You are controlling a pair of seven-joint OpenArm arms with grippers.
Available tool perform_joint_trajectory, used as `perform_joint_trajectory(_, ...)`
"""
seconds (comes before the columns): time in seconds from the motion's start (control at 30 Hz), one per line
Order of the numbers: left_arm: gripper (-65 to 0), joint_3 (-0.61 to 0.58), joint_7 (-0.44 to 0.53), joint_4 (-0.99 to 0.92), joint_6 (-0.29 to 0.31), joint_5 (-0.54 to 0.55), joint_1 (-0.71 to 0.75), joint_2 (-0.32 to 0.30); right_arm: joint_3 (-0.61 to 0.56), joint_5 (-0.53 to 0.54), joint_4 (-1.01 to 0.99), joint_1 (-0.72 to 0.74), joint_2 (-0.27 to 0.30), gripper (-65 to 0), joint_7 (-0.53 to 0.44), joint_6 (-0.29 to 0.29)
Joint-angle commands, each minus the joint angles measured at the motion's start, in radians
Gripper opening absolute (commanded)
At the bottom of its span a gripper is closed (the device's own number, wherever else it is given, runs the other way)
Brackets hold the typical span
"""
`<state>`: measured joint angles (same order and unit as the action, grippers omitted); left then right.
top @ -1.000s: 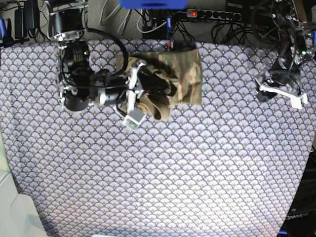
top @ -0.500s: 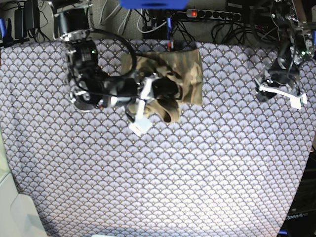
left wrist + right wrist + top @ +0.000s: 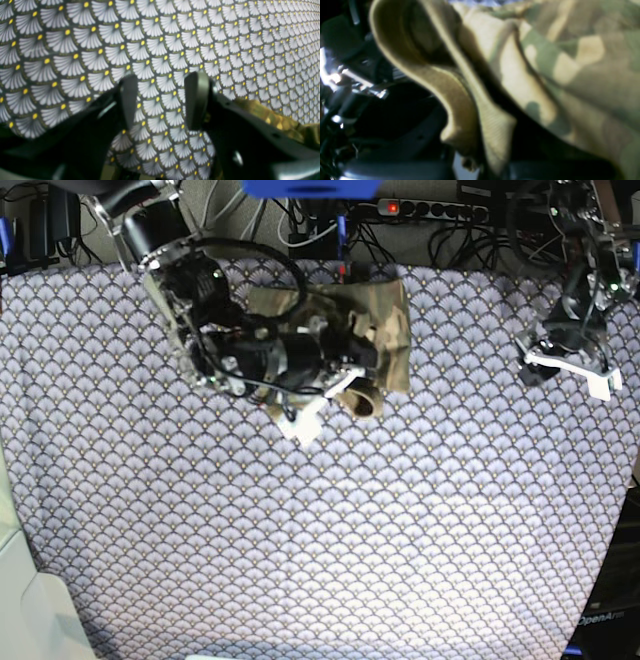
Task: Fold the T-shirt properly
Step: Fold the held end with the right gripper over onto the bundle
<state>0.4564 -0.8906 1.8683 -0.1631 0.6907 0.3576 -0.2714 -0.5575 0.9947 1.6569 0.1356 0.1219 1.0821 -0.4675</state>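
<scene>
The right hand (image 3: 362,370) pinches a fold of the T-shirt (image 3: 385,320), which bunches just beyond it. The left hand (image 3: 161,100) hangs half open and empty, well apart from the shirt.

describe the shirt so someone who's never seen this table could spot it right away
On the purple scallop-patterned tablecloth, look near the far edge, under the right gripper, which is shut on a fold of cloth. The T-shirt is the bunched bundle there. Its tan, olive and cream camouflage print sets it apart from the tablecloth's regular pattern.

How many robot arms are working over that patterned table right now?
2. The right arm reaches over the T-shirt at the table's far edge, gripping its cloth. The left arm hangs apart at the other side, over bare tablecloth.
</scene>
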Motion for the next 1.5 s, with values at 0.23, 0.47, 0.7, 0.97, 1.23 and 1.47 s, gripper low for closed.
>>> perform_joint_trajectory(0.23, -34.8, 0.008, 0.012, 0.020, 0.004, 0.007, 0.021, -0.013, -0.109, 0.046, -0.145, 0.088, -0.003, -65.0, -0.030, -0.228)
perform_joint_trajectory(0.47, -34.8, 0.009, 0.012, 0.020, 0.004, 0.007, 0.025, -0.013, -0.210, -0.079, -0.090, 0.085, -0.008, -65.0, -0.061, -0.231)
perform_joint_trajectory(0.7, -34.8, 0.006, 0.012, 0.020, 0.004, 0.007, 0.025, -0.013, -0.217, -0.079, -0.083, 0.094, -0.020, -65.0, -0.052, -0.231)
perform_joint_trajectory(0.97, -34.8, 0.006, 0.012, 0.020, 0.004, 0.007, 0.025, -0.013, -0.229, -0.081, -0.080, 0.131, -0.060, -65.0, 0.010, -0.231)
perform_joint_trajectory(1.23, -34.8, 0.008, 0.014, 0.020, 0.004, 0.007, 0.025, -0.013, -0.224, -0.079, -0.031, 0.137, -0.067, -65.0, 0.014, -0.231)
perform_joint_trajectory(1.47, -34.8, 0.006, 0.015, 0.020, 0.004, 0.007, 0.024, -0.013, -0.224, -0.079, 0.007, 0.138, -0.064, -46.6, 0.025, -0.231)
